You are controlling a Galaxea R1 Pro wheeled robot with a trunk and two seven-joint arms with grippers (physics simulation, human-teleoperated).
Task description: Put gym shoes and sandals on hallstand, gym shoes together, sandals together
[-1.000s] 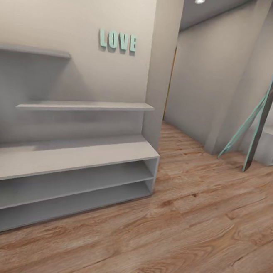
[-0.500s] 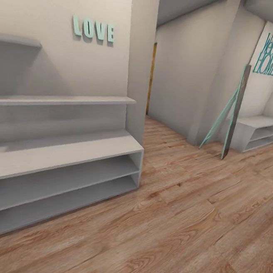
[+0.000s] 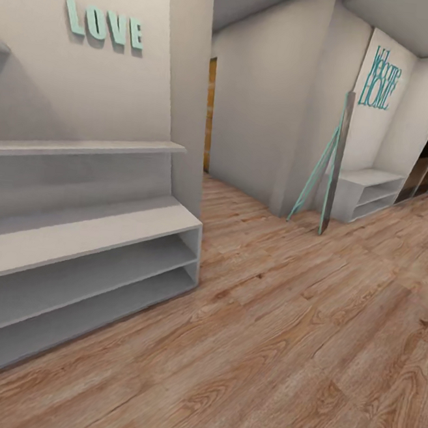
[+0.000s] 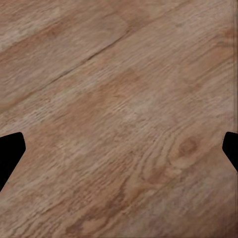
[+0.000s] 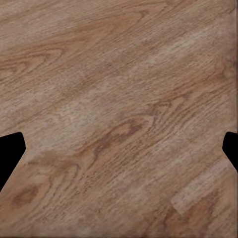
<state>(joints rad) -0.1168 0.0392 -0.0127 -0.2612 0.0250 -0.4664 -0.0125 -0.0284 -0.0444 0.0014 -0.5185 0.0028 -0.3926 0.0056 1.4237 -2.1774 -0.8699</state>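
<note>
1. Hallstand (image 3: 88, 228) at nine o'clock in the head view, standing on the plank floor (image 3: 279, 351).
2. "LOVE" letters (image 3: 104, 25) at eleven o'clock; "Welcome HOME" sign (image 3: 380, 78) at one o'clock, above a small shelf unit (image 3: 368, 193).
3. Left gripper (image 4: 119, 148) and right gripper (image 5: 119, 148): fingers spread wide over floor, holding nothing.

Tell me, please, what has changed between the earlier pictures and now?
Only the camera moved: the head view has swung to the right, so the hallstand and the LOVE letters slid left in the picture, while the leaning frame, the Welcome HOME sign and a second low shelf unit shifted toward the centre. Nothing was taken or let go. Both grippers, left and right, are open over bare floor.
</note>
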